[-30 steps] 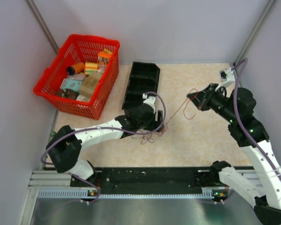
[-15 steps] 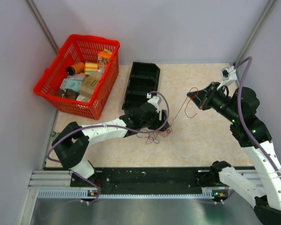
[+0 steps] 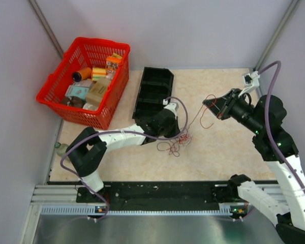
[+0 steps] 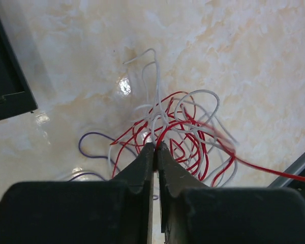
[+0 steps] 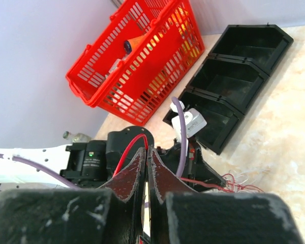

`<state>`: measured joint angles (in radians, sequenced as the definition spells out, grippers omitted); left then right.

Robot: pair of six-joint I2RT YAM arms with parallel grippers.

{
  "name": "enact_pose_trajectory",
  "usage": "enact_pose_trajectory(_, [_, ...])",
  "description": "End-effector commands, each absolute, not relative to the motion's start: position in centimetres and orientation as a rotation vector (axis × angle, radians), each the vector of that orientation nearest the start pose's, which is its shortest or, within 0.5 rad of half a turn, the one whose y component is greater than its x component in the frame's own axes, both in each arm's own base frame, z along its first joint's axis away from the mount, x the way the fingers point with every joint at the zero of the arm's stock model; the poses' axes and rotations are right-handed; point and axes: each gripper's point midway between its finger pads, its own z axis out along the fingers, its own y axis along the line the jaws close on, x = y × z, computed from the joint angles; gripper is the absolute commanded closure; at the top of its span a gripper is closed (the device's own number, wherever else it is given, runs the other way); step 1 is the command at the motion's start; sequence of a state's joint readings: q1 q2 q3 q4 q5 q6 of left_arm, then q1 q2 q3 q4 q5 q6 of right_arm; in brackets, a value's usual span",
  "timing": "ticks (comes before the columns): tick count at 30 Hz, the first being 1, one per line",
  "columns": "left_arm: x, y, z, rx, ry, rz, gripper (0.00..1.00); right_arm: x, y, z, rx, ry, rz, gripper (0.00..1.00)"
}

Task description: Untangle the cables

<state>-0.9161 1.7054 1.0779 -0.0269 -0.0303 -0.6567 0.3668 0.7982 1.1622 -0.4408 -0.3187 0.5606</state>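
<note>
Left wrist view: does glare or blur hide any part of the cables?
Left wrist view: small glare spots on the table beside the cables, hiding none; the red cable is smeared with blur where it leaves the tangle rightward. Top external view: sharp, evenly lit.

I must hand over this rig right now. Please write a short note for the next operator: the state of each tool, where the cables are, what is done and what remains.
Left tool: shut on strands of the tangle, low over the table.
Right tool: shut on the red cable, held up to the right; this strand runs back into the tangle.
Done: one red strand is partly drawn out.
Left: the red cable, the white cable and the dark cable are not yet separated.
</note>
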Motion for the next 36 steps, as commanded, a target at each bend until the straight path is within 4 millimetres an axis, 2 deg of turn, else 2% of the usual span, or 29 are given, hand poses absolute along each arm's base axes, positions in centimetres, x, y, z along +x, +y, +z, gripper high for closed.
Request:
enact_pose_trajectory(1, [28.7,-38.0,11.7,0.188,2.287,-0.748,1.0,21.0,16.6,44.1,-0.112,1.6,0.997,1.0])
enact_pose_trajectory(3, [28.9,-35.4,11.1,0.081,2.324,-0.623,1.0,21.3,14.7,44.8,-0.066,1.592,0.88,1.0])
enact_pose_trajectory(5, [28.8,-32.3,10.6,-0.025,2.354,-0.478,1.0,21.7,12.0,45.4,-0.001,1.586,0.712,1.0])
enact_pose_trajectory(7, [28.4,-29.1,10.2,-0.101,2.358,-0.346,1.0,21.8,8.6,47.0,0.082,1.544,0.538,1.0])
enact_pose_trajectory(11, [27.0,-24.2,8.9,-0.154,2.362,-0.214,1.0,20.8,4.5,50.1,0.181,1.454,0.37,1.0])
enact_pose_trajectory(17, [25.2,-19.7,6.2,-0.225,2.397,-0.135,1.0,18.4,0.9,55.5,0.266,1.304,0.275,1.0])
enact_pose_trajectory(22, [24.5,-17.3,5.5,-0.25,2.387,-0.054,1.0,16.7,-2.1,58.8,0.32,1.22,0.153,1.0])
enact_pose_trajectory(25, [24.1,-16.1,5.0,-0.277,2.391,-0.018,1.0,15.3,-3.1,61.4,0.331,1.157,0.132,1.0])
enact_pose_trajectory(30, [23.8,-15.1,4.6,-0.298,2.388,-0.002,1.0,12.9,-3.7,66.5,0.318,1.027,0.171,1.0])
enact_pose_trajectory(32, [23.6,-15.1,4.6,-0.297,2.392,-0.009,1.0,12.8,-2.7,68.0,0.281,0.997,0.221,1.0])
enact_pose_trajectory(34, [23.6,-15.7,4.9,-0.269,2.397,-0.048,1.0,13.4,-1.3,68.2,0.236,1.005,0.277,1.0])
enact_pose_trajectory(36, [23.5,-16.3,5.5,-0.233,2.397,-0.098,1.0,14.9,0.0,66.4,0.212,1.061,0.3,1.0])
